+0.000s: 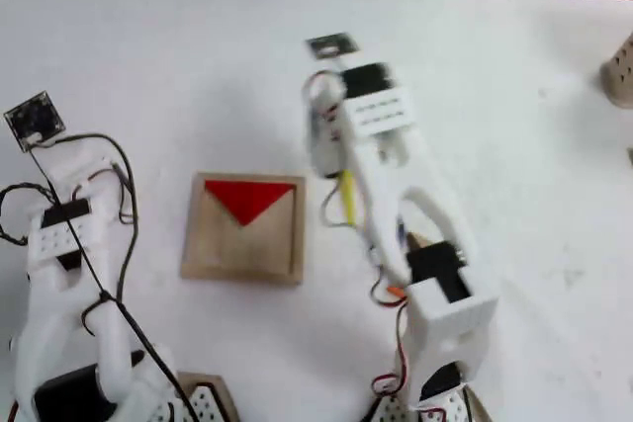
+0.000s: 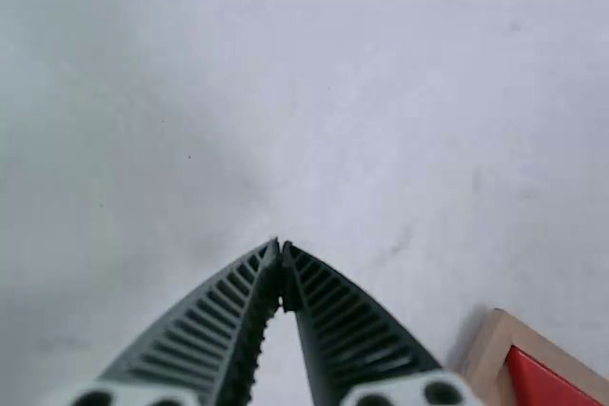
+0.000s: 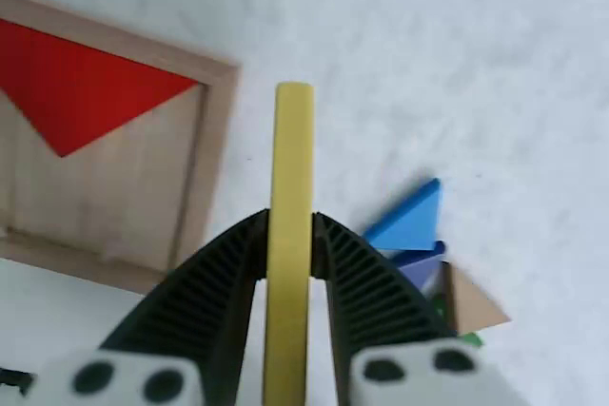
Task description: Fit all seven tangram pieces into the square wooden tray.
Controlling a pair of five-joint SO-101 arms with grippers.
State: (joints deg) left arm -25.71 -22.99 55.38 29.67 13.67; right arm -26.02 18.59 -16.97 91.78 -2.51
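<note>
Red triangle point(image 1: 247, 198) lies flat in the wooden tray point(image 1: 240, 271), along its far edge. Yellow piece point(image 3: 290, 235) held edge-on off the tray's right edge.

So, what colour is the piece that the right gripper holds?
Yellow; the piece shows best in the right wrist view.

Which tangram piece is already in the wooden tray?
The red triangle; the yellow piece is held in the right tool, and the blue one lies outside the tray.
</note>
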